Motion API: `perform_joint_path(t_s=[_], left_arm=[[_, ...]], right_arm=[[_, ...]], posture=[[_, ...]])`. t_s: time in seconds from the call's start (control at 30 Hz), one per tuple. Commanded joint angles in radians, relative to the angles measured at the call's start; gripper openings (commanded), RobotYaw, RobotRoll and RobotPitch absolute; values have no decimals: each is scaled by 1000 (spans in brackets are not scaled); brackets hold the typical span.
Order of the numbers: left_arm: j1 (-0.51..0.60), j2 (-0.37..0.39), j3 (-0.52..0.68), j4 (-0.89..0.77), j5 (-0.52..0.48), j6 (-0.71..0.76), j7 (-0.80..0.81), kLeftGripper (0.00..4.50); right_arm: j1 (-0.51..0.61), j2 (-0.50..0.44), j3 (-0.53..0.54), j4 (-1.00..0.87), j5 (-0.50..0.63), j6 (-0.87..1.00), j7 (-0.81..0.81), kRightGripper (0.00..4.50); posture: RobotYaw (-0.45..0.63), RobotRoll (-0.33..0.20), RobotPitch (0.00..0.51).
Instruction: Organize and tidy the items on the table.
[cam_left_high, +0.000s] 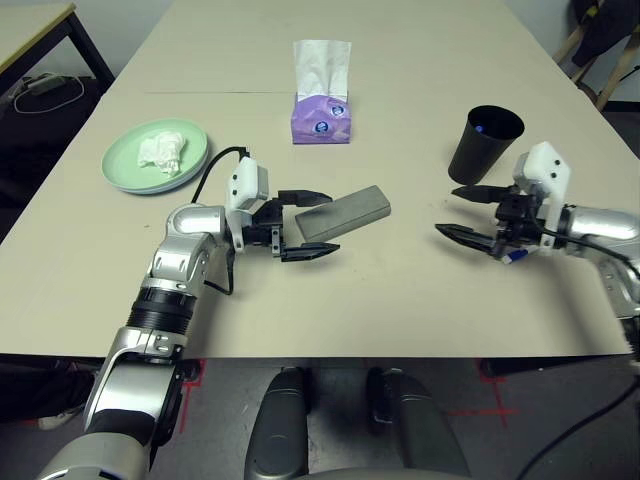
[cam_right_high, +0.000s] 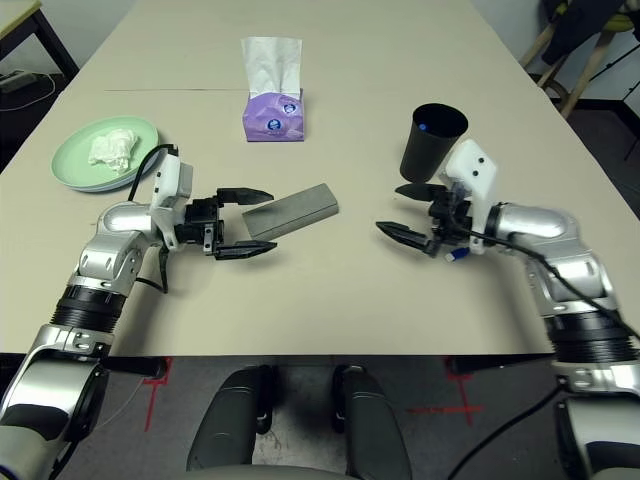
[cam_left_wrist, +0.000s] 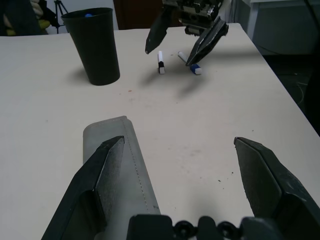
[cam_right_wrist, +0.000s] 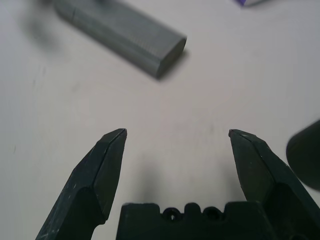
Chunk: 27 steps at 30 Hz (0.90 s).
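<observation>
Left gripper (cam_left_high: 308, 222) sat low over the table (cam_left_high: 420, 290) with its two black fingers spread wide — the near end of the grey glasses case (cam_left_high: 343, 212) lay just beside the upper finger, apparently partly between the two, not clamped. In the left wrist view the case (cam_left_wrist: 120, 165) ran along one finger, touching or nearly so; cannot tell which. The case lay flat, angled, its far end pointing toward the table's middle.

Right gripper (cam_left_high: 472, 212) was spread open too, holding nothing, pointing toward the case across a bare stretch of table, well apart from it. The black cup (cam_left_high: 484, 143) stood upright just beyond that gripper, something blue inside near the rim. A white-and-blue pen (cam_left_wrist: 161, 62) and a second white piece with a black end (cam_left_wrist: 191, 66) lay on the table under the right gripper.

Pale green plate (cam_left_high: 130, 160) sat on the robot's left, beyond the left arm, with the crumpled white tissue (cam_left_high: 162, 151) on it. Purple tissue box (cam_left_high: 321, 118) stood farther back at centre.
</observation>
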Motion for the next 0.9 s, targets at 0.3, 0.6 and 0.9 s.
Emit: perform_joint_path(t_s=[0.3, 0.6, 0.9], left_arm=[[37, -30, -15, -65, -14, 10, 27, 4438], [93, -18, -10, -132, -25, 37, 67, 4438], [100, -17, -10, -145, -30, 46, 83, 4438]], right_arm=[[-117, -145, 195, 181, -270, -279, 215, 4500], [-267, -162, 283, 227, -356, -364, 399, 4500], [-294, -164, 315, 292, -456, -521, 416, 4500]], posture=[[85, 0, 184], [100, 0, 207], [100, 0, 223]])
